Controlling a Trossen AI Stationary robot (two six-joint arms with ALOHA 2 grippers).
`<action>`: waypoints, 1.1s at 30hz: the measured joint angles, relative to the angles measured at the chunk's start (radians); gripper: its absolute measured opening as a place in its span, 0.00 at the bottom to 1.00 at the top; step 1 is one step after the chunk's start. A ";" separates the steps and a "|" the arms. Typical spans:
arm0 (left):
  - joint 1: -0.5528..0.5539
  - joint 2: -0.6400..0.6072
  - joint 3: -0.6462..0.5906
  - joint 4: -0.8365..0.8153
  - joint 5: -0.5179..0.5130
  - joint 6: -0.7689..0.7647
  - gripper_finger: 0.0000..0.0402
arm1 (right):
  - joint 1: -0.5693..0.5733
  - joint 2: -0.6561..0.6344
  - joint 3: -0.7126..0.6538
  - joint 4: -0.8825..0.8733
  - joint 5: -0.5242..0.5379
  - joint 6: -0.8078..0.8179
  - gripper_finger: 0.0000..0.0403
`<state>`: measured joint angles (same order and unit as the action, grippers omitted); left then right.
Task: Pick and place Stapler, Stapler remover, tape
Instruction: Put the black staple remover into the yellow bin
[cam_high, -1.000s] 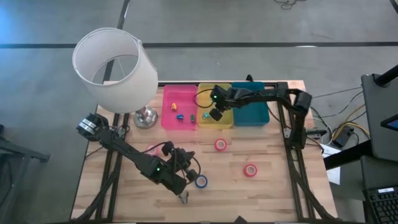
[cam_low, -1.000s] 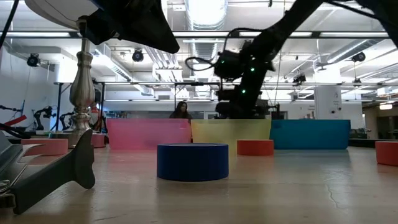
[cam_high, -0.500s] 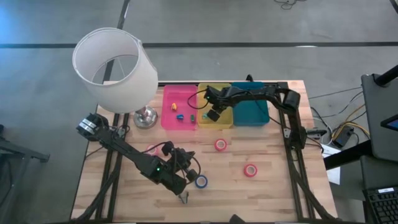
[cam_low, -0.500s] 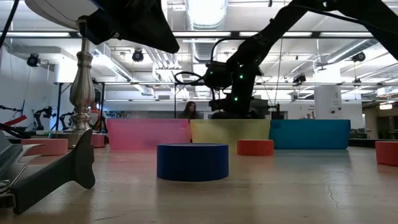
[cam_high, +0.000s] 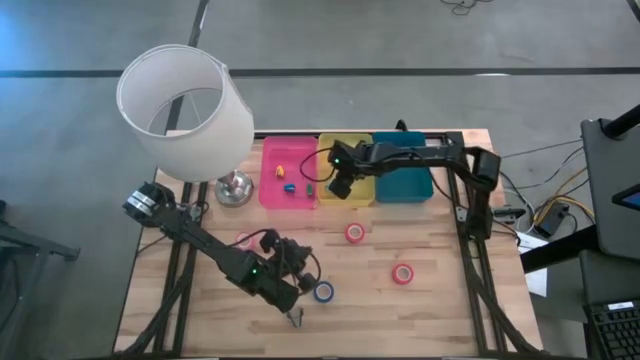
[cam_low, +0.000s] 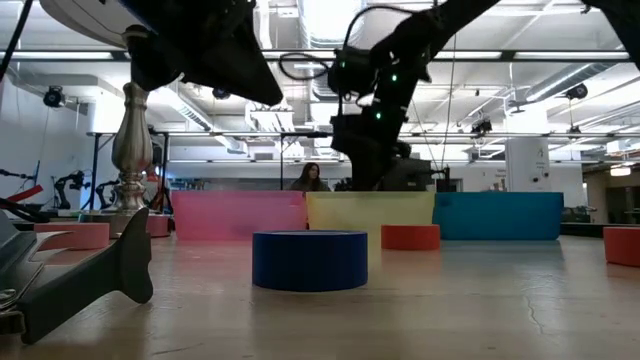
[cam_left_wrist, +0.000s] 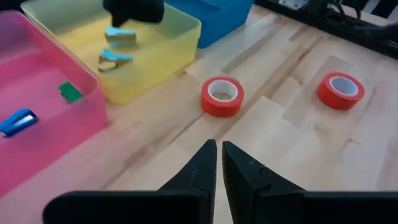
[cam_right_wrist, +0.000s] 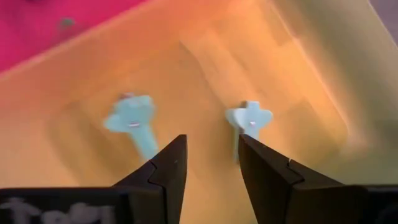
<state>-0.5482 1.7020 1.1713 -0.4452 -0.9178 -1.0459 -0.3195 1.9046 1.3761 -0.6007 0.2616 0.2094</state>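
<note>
Two pale blue stapler removers (cam_right_wrist: 133, 122) (cam_right_wrist: 249, 119) lie on the floor of the yellow bin (cam_high: 346, 172). My right gripper (cam_right_wrist: 211, 155) hangs open and empty just above them; it also shows in the high view (cam_high: 340, 184). A blue stapler (cam_left_wrist: 16, 121) lies in the pink bin (cam_high: 288, 172). My left gripper (cam_left_wrist: 217, 152) is shut and empty, well above the table's near middle (cam_high: 303, 265). A dark blue tape roll (cam_high: 323, 291) lies flat below it. Two red rolls (cam_high: 354, 232) (cam_high: 402, 273) and a pink roll (cam_high: 243, 240) lie flat on the table.
A blue bin (cam_high: 404, 170) stands to the right of the yellow one at the far edge. A lamp with a white shade (cam_high: 185, 108) stands on its metal base (cam_high: 233, 190) at the far left. Small coloured pieces (cam_high: 284, 171) lie in the pink bin.
My right gripper has shifted a little toward the table's left over the yellow bin, and its wrist has risen. My left arm has sunk a little.
</note>
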 joint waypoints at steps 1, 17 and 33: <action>-0.001 0.000 0.000 0.002 0.014 0.003 0.07 | 0.013 -0.011 -0.003 -0.003 0.001 0.000 0.35; -0.132 -0.001 -0.001 0.149 0.281 0.261 0.07 | 0.223 -0.117 -0.084 -0.065 0.002 -0.048 0.35; -0.237 0.106 -0.020 0.158 0.446 0.464 0.07 | 0.447 -0.265 -0.275 -0.121 -0.012 0.139 0.35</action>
<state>-0.7857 1.8084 1.1511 -0.2867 -0.4717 -0.5821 0.1273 1.6401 1.1013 -0.7221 0.2497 0.3488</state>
